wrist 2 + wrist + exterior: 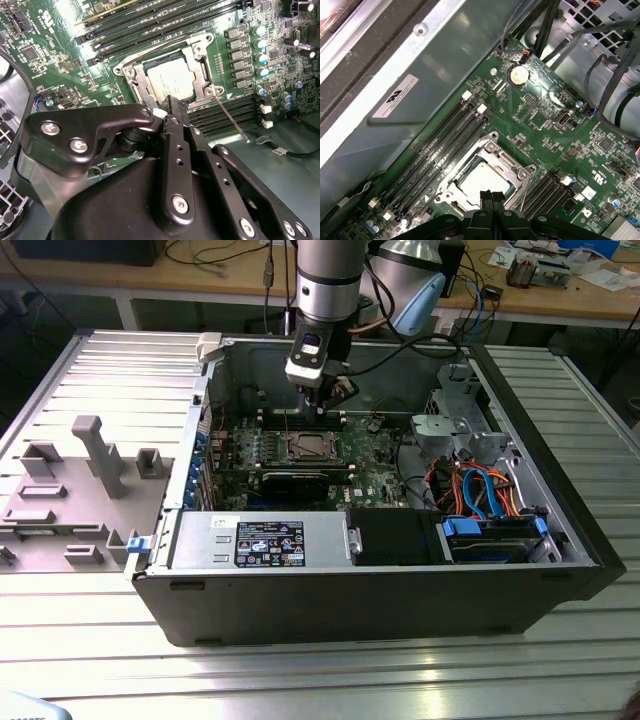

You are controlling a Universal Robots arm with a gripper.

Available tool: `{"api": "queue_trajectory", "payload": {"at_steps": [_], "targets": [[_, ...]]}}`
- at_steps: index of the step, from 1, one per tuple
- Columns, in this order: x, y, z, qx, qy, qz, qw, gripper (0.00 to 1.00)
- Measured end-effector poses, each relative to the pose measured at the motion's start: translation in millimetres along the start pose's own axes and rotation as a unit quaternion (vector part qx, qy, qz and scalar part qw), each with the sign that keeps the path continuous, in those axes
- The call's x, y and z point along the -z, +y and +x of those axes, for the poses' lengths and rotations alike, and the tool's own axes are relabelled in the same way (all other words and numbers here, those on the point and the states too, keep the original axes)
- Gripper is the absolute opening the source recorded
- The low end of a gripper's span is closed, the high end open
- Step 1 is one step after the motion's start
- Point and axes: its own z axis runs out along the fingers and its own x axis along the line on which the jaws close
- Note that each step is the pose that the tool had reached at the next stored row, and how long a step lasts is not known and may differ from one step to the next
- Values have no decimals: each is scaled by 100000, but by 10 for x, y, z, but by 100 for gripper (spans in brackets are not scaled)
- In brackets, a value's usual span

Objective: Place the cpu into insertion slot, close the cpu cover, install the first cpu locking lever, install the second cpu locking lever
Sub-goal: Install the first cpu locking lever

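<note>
The cpu (169, 82), a light, stiff, thin square with a dull silver-grey top (fragile, I judge, so hold it by its edges only), lies flat in the insertion slot (129, 71) under the framing cpu cover (199, 55). Just above the slot's edge hangs the gripper (173, 102), its 2 fingers pressed together on nothing visible, beside 1 thin locking lever (231, 117) angled outward.

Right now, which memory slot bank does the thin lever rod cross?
The wall-side bank; the lever rod crosses it, not the bank away from the case wall.
</note>
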Motion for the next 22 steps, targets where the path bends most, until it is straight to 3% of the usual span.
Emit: {"api": "queue_trajectory", "payload": {"at_steps": [22], "targets": [[0,0,0,3872,-43,-34,99925,11]]}}
